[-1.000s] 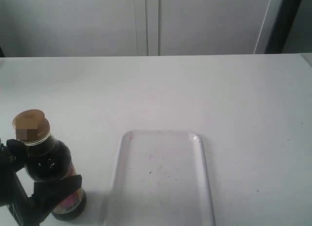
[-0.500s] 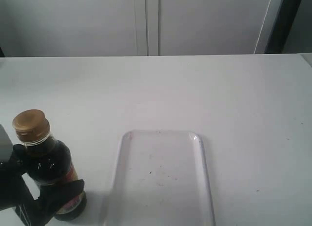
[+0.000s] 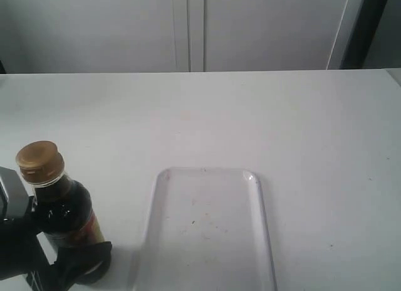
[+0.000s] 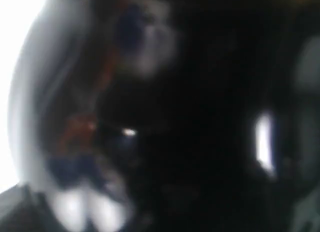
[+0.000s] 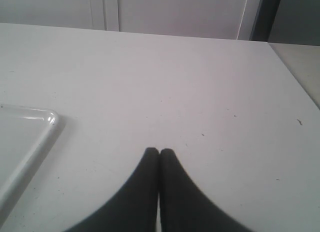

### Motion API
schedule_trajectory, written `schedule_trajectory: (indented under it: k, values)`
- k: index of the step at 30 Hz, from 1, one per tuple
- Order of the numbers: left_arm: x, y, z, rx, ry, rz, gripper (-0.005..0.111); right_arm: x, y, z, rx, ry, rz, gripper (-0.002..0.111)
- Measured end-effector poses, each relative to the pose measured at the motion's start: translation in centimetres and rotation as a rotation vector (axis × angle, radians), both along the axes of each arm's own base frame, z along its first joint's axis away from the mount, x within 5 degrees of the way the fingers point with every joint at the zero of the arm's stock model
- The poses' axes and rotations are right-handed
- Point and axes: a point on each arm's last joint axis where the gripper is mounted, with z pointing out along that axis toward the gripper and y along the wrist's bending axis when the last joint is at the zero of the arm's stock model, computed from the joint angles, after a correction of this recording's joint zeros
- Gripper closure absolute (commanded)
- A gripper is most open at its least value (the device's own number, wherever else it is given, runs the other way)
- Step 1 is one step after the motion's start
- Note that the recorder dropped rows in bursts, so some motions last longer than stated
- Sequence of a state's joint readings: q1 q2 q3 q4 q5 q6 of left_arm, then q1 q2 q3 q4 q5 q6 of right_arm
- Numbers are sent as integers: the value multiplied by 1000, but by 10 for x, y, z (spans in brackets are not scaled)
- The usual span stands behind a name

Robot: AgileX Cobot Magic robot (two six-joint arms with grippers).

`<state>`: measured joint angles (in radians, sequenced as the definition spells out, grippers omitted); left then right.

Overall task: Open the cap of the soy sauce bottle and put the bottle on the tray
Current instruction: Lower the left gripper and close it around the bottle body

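The soy sauce bottle (image 3: 62,209) stands upright at the table's front left, dark liquid inside, with its golden cap (image 3: 39,160) screwed on. My left gripper (image 3: 59,233) straddles the bottle's lower body, with one black finger (image 3: 84,258) in front of the base and the other (image 3: 17,209) behind its shoulder. Whether they press the glass is unclear. The left wrist view is filled by the blurred dark bottle (image 4: 150,117). The white tray (image 3: 254,178) lies flat right of the bottle. My right gripper (image 5: 159,151) hovers shut over bare table, near the tray's corner (image 5: 50,117).
The white table (image 3: 250,115) reaches back to grey cabinet doors (image 3: 188,27). A dark upright post (image 3: 363,27) stands at the far right, behind the table's back edge.
My left gripper has slid further in around the bottle, and its fingers now sit closer to the glass. The bottle, cap and tray have stayed in place.
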<state>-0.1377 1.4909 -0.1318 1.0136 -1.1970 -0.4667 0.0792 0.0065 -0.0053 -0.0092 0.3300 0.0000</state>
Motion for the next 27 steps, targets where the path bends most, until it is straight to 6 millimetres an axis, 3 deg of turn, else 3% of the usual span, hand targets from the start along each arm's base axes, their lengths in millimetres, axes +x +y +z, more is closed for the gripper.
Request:
schedule_trajectory:
  k: [3,9,27]
  values:
    - [0,0,-2,7,4,-2,48,0,0,0,0,0,0,108]
    - [2,0,-3,9,-9,-7,106,0,0,0,0,0,0,108]
    - [1,-1,-3,36,-51,-44,106,0,0,0,15,1,-4,108]
